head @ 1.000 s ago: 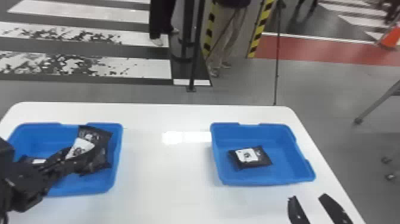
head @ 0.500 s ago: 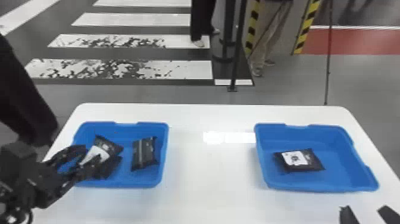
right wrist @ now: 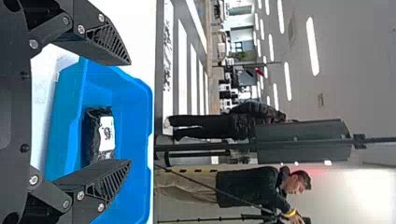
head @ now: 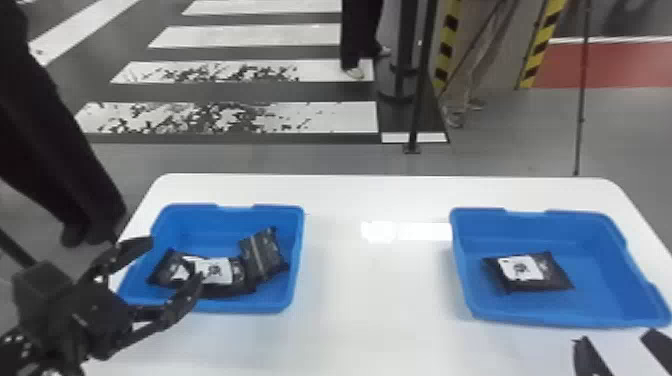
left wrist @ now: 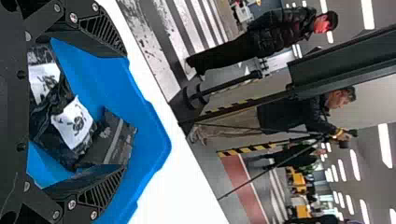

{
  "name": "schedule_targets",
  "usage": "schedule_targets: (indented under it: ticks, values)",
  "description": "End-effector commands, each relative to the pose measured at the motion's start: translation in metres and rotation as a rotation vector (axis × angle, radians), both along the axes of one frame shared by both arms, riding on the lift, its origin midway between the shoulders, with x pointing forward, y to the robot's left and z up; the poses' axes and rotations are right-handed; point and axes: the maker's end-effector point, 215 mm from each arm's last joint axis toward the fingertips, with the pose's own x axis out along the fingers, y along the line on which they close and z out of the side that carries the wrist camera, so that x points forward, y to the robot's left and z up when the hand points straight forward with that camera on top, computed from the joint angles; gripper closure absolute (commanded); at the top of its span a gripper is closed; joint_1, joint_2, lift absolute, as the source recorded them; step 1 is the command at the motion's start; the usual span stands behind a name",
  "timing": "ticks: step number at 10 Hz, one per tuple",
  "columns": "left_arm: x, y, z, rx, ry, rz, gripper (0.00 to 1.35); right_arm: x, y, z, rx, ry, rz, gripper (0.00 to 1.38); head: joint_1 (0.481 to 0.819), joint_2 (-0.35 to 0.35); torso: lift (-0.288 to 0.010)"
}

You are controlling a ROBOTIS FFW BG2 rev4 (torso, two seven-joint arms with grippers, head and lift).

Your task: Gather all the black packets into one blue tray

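In the head view, my left gripper stands open over the near left part of the left blue tray. Three black packets lie close together in that tray: one at the left, a white-labelled one in the middle and one with a stripe at the right. The left wrist view has the open left gripper with the striped packet near one finger. One black packet rests in the right blue tray. My right gripper is open at that tray's near side; its wrist view shows this gripper with nothing between its fingers.
Both trays stand on a white table, with a wide gap between them. Behind the table are a black pole and a thin stand.
The head view has swung left. My left gripper has opened wider and let go of a packet, which now lies flatter beside the striped one. The right gripper stays near its tray.
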Motion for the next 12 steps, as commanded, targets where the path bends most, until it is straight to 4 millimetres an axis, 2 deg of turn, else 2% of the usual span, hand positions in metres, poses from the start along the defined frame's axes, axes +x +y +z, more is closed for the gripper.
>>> schedule_targets:
  ticks: [1, 2, 4, 5, 7, 8, 12]
  values:
    - [-0.031, -0.020, 0.010, -0.064, -0.027, -0.021, 0.19, 0.008, 0.006, -0.003, -0.023, 0.036, 0.023, 0.30, 0.695, 0.045, -0.110]
    - [-0.053, -0.031, 0.015, -0.144, -0.053, -0.037, 0.19, 0.015, 0.009, -0.010, -0.023, 0.070, 0.034, 0.30, 0.695, 0.040, -0.110]
    - [-0.093, -0.027, 0.025, -0.231, -0.095, -0.021, 0.19, 0.032, 0.012, -0.014, -0.020, 0.120, 0.050, 0.30, 0.695, 0.013, -0.110]
    - [-0.107, -0.023, 0.031, -0.253, -0.114, -0.015, 0.19, 0.042, 0.013, -0.017, -0.003, 0.129, 0.055, 0.30, 0.695, 0.016, -0.110]
    - [-0.128, -0.020, 0.029, -0.300, -0.105, 0.009, 0.19, 0.066, 0.014, -0.013, -0.025, 0.143, 0.083, 0.30, 0.695, 0.033, -0.110]
    - [-0.133, -0.019, 0.024, -0.314, -0.088, 0.021, 0.19, 0.076, 0.014, -0.012, -0.016, 0.145, 0.092, 0.30, 0.695, 0.038, -0.110]
    - [-0.130, -0.024, 0.024, -0.332, -0.093, 0.014, 0.19, 0.124, 0.009, -0.042, 0.003, 0.235, 0.133, 0.30, 0.695, 0.032, -0.110]
